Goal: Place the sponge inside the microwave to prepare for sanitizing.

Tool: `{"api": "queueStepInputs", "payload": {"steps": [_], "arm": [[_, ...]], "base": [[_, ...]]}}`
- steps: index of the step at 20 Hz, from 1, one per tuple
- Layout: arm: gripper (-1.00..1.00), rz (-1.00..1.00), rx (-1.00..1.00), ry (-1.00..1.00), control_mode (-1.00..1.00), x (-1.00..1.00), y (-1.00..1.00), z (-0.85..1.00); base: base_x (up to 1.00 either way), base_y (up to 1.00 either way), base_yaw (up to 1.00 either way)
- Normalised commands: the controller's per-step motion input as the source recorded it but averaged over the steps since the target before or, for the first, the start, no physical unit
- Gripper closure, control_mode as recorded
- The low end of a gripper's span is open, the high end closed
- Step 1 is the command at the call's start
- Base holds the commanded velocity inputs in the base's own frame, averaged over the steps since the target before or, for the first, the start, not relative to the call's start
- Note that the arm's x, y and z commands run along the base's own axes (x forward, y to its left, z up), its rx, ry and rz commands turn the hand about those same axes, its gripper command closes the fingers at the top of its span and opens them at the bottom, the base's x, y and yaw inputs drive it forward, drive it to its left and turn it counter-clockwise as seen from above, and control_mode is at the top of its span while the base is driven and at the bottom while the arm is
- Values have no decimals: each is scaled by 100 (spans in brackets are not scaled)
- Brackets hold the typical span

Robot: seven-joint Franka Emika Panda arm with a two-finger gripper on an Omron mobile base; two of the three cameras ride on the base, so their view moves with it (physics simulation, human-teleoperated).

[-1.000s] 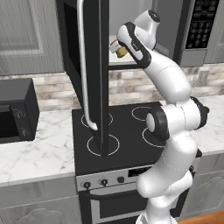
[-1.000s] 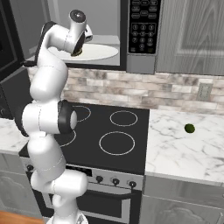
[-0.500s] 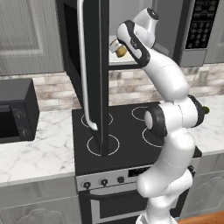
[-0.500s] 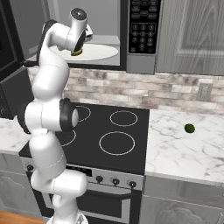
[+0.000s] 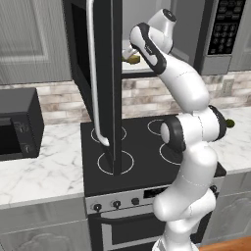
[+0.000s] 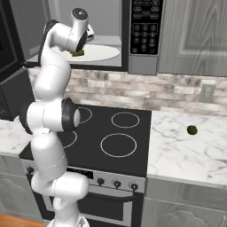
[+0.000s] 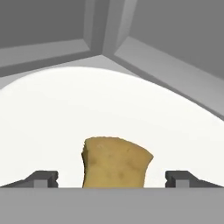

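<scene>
Left: microwave (image 5: pixel 103 73) door swung open over the stove | Centre: sponge (image 7: pixel 116 162) on the white turntable (image 7: pixel 52 122) inside, standing between the fingertips (image 7: pixel 41 178) and clear of both | Right: gripper (image 7: pixel 112 179) spread wide, pinching nothing; sponge straight ahead

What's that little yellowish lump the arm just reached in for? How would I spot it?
Look above the black stove at the open microwave with its white-buttoned keypad. Inside lies a round white turntable, and on it sits the sponge, between the gripper's spread fingertips. It is a tan-yellow, pitted block, unlike the small round green ball on the marble counter.
</scene>
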Motion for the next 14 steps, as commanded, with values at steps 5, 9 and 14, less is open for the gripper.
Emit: {"api": "queueStepInputs", "payload": {"steps": [5,9,14], "arm": [[-100,0,0,0,-100,-1,0,3],[-100,0,0,0,-100,-24,-4,7],[-100,0,0,0,-100,-33,-11,10]], "base": [[0,0,0],[0,0,0],[0,0,0]]}}
